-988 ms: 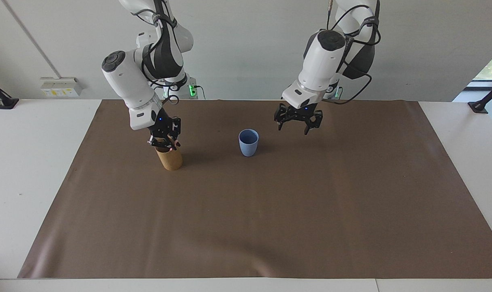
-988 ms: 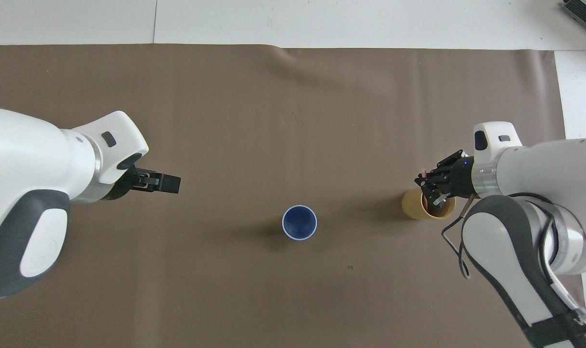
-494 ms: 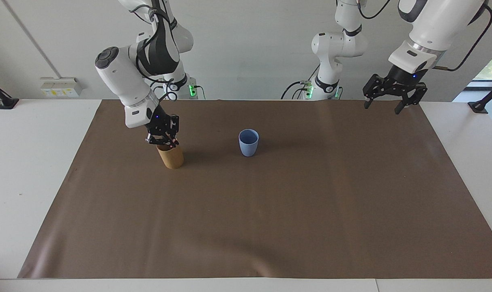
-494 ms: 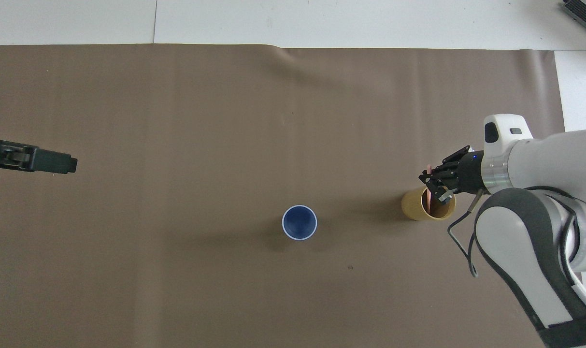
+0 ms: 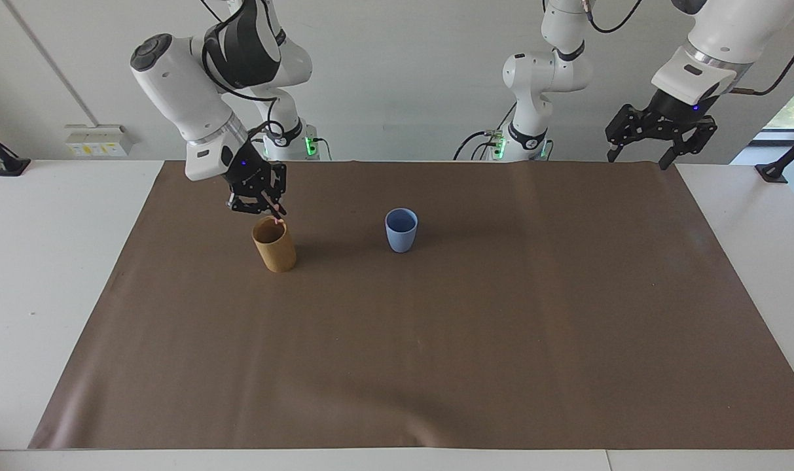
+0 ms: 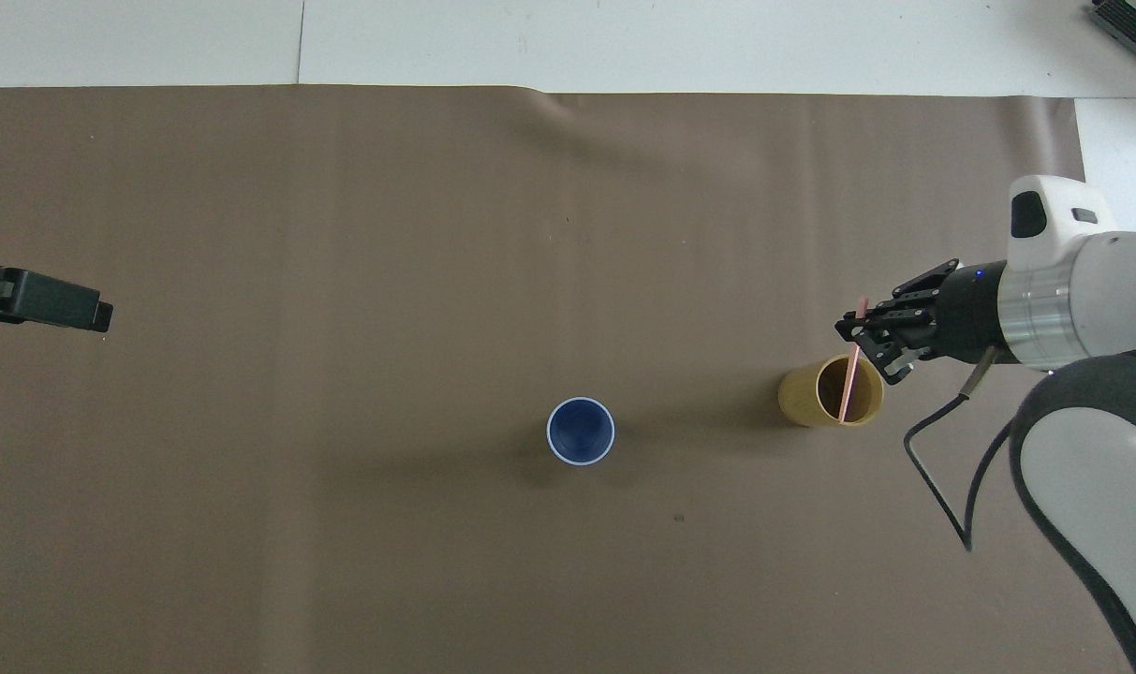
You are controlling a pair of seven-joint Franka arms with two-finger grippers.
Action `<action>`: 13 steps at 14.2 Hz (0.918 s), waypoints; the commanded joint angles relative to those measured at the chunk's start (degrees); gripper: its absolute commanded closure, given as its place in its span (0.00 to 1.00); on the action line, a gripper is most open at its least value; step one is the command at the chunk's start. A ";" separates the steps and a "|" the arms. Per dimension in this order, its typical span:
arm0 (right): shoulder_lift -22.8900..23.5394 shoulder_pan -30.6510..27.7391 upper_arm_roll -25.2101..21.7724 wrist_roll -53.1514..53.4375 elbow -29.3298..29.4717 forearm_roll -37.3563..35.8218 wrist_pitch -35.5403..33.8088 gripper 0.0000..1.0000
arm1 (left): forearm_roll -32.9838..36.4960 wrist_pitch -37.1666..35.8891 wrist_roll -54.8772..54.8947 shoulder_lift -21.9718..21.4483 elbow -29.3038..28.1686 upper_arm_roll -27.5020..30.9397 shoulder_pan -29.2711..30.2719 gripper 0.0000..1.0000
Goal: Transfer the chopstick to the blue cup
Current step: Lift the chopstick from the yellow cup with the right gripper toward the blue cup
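Facing view: taken from a high camera across the table point(image 5: 63, 275), aimed at the robots and the wall. The whole brown mat point(image 5: 436, 340) and both arm bases are taken in; set well back.

Overhead view: taken from high above the robots' end, looking forward and steeply down. Most of the mat point(image 6: 436, 234) is framed, somewhat closer.

Shared by both, half a turn apart: the mat, the blue cup point(image 5: 401, 229) point(image 6: 581, 431) and the tan cup point(image 5: 274, 246) point(image 6: 830, 397).
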 commanded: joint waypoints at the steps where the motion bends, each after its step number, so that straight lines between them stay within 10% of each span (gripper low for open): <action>1: -0.89 0.39 0.56 4.74 5.49 -0.54 -5.03 1.00 | 1.10 -1.00 0.49 -1.31 -1.45 -0.50 0.51 0.00; 13: 7.71 16.55 10.14 43.32 7.62 -9.58 15.42 1.00 | 3.65 -0.47 0.05 -1.14 -1.01 -0.41 0.68 0.00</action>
